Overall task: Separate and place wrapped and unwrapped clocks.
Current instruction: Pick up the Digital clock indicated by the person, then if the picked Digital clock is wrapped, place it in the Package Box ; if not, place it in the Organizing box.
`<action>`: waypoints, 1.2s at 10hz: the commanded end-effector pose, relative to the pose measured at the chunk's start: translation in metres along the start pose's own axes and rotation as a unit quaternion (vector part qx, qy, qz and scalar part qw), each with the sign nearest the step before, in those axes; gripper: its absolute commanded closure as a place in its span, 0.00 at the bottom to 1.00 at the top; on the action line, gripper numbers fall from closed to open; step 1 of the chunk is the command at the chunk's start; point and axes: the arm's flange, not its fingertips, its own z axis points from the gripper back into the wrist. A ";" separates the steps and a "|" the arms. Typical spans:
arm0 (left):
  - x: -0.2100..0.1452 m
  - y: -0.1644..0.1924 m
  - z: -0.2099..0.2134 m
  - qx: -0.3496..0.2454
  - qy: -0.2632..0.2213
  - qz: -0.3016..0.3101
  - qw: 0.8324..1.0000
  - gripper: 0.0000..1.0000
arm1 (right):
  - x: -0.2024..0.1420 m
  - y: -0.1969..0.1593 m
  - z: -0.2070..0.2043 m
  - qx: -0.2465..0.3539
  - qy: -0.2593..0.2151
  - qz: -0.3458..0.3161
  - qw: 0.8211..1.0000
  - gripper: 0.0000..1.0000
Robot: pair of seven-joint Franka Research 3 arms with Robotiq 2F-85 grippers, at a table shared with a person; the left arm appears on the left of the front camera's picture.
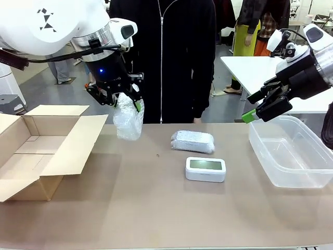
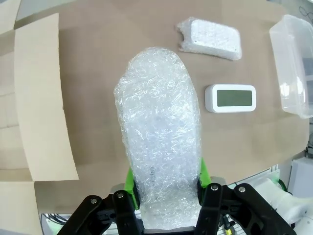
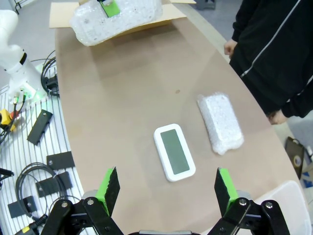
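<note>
My left gripper [image 1: 126, 101] is shut on a wrapped clock [image 1: 128, 119], a bubble-wrap bundle hanging above the table just right of the cardboard box [image 1: 36, 151]. In the left wrist view the bundle [image 2: 159, 142] stands up between the green pads [image 2: 130, 182]. A second wrapped clock [image 1: 193, 141] lies at the table's middle near the far edge. In front of it lies the unwrapped clock [image 1: 206, 169], white, with a grey screen. My right gripper [image 1: 258, 110] hangs open above the left end of the clear tub [image 1: 291, 151]; from its wrist I see the bare clock [image 3: 174, 152] and the bundle [image 3: 220, 122] below.
The open cardboard box sits at the table's left, flaps spread. The clear plastic tub stands at the right. A person in a black jacket [image 1: 166, 57] stands at the far side. Cables and black parts [image 3: 29, 166] lie beside the table.
</note>
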 end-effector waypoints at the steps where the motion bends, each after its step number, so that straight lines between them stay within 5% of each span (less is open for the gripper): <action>1: -0.004 -0.004 0.012 -0.006 -0.018 0.001 1.000 0.95 | -0.002 -0.001 -0.002 0.011 -0.010 0.003 1.000 0.00; 12: -0.004 -0.004 0.012 -0.006 -0.018 0.001 1.000 0.95 | -0.002 -0.001 -0.002 0.011 -0.010 0.003 1.000 0.00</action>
